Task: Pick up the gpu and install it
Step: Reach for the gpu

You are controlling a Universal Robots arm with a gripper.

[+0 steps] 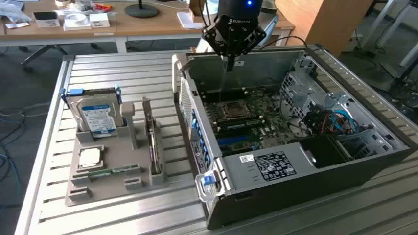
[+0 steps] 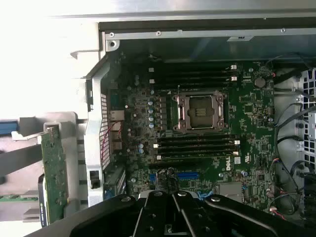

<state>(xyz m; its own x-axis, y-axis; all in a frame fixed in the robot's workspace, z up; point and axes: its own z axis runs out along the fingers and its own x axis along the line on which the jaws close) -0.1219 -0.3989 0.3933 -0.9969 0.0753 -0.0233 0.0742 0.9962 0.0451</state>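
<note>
Near end of the slotted aluminium table (image 1: 130,218): grey holder tray (image 1: 107,190) on the exterior view's left, open PC case (image 1: 274,200) on its right, lying on its side with the opening facing up.

Tray, front to back: narrow memory stick (image 1: 114,172) standing on its long edge, square CPU chip (image 1: 90,156) just behind it, hard drive (image 1: 98,116) upright in the rear slot.

The gpu (image 1: 151,139) stands on edge in the tray's long slot, on the side nearest the case — nothing touching it. The wrist view shows it edge-on, green board just outside the case wall.

Inside the case: motherboard (image 1: 261,105) with the CPU socket (image 1: 233,108) near the middle, and blue and red cables (image 1: 330,120) toward the exterior view's right.

Gripper (image 1: 228,66) hangs over the far end of the case, pointing down at the motherboard. Jaws are closed on nothing — well apart from the gpu.

Beyond the table is a wooden desk (image 1: 130,28) with small boxes and a round black base.
</note>
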